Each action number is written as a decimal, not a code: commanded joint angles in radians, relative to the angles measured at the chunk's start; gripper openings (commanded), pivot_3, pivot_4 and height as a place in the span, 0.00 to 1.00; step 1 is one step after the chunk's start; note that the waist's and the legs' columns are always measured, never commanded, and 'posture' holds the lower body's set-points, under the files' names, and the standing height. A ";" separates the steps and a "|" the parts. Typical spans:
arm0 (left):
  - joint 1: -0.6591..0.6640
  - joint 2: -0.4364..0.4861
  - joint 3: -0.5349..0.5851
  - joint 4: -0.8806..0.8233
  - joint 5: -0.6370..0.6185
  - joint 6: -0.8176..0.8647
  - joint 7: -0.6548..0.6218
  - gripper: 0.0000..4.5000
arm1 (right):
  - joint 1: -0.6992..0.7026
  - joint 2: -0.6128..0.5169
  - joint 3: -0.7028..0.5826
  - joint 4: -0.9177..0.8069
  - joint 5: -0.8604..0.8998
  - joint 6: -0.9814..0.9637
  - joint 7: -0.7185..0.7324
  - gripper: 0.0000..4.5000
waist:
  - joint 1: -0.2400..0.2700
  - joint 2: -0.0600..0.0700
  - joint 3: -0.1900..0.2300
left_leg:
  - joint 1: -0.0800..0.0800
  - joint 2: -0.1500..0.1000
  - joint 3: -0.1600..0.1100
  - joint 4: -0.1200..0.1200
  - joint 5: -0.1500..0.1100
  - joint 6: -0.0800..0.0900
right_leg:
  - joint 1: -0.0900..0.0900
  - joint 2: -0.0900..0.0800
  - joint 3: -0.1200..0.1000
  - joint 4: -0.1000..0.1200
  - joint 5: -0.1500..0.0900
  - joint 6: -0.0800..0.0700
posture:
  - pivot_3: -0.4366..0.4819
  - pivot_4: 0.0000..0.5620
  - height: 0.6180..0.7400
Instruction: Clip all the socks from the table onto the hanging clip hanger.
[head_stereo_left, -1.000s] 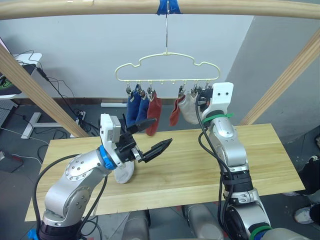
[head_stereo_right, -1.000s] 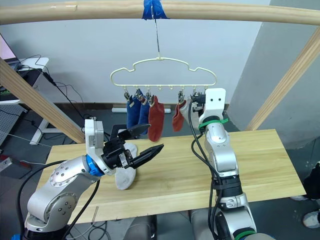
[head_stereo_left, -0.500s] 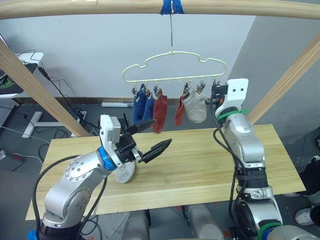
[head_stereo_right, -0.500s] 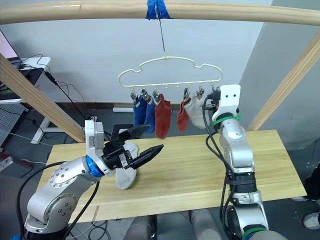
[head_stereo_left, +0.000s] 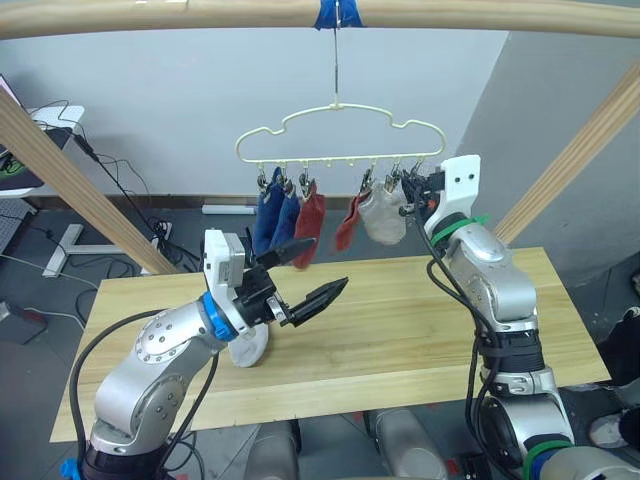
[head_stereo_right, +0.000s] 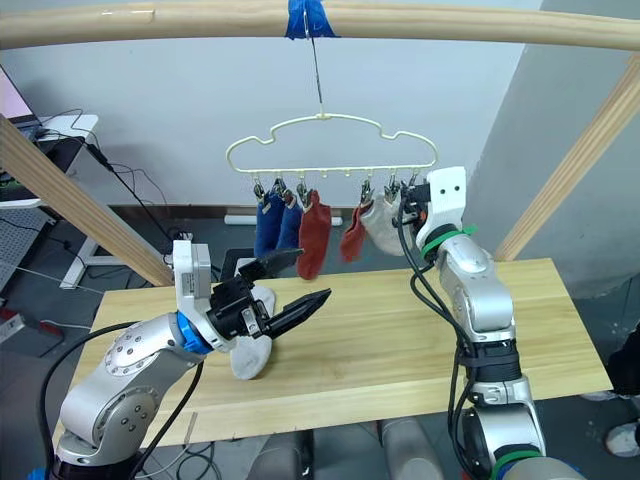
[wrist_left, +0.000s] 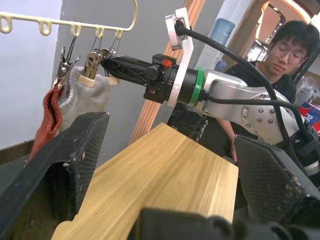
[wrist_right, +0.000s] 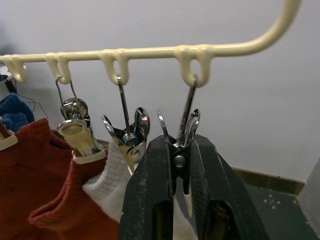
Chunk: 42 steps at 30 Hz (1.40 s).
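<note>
My left gripper (head_stereo_left: 308, 272) is wide open and empty. My right gripper (wrist_right: 182, 165) squeezes the end clip (wrist_right: 178, 131). The grey sock (head_stereo_left: 247, 345) looks soft and floppy, so I'd grab its cuff.

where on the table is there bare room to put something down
The table is bare from the left gripper across to its right end, below the right gripper, and along the near edge. It is crowded at the left, where a grey sock lies under the left arm, and up at the clip hanger.
</note>
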 joint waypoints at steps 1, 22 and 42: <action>-0.008 0.000 0.002 -0.029 -0.001 -0.013 0.001 1.00 | -0.020 0.018 -0.005 0.024 -0.046 -0.099 -0.059 0.03 | 0.000 0.000 0.000 | 0.000 0.000 0.000 0.000 0.000 0.000 | 0.000 0.000 0.000 0.000 0.000 0.000 | 0.39 0.41 1.00; -0.013 0.006 0.002 -0.032 -0.008 -0.007 -0.002 1.00 | -0.003 0.058 0.025 0.057 -0.101 -0.190 -0.118 0.03 | 0.000 0.000 0.000 | 0.000 0.000 0.000 0.000 0.000 0.000 | 0.000 0.000 0.000 0.000 0.000 0.000 | 0.40 0.40 1.00; -0.016 0.006 0.002 -0.032 -0.008 -0.007 -0.001 1.00 | -0.025 0.075 0.014 0.085 -0.118 -0.205 -0.145 0.59 | 0.000 0.000 0.000 | 0.000 0.000 0.000 0.000 0.000 0.000 | 0.000 0.000 0.000 0.000 0.000 0.000 | 0.40 0.39 1.00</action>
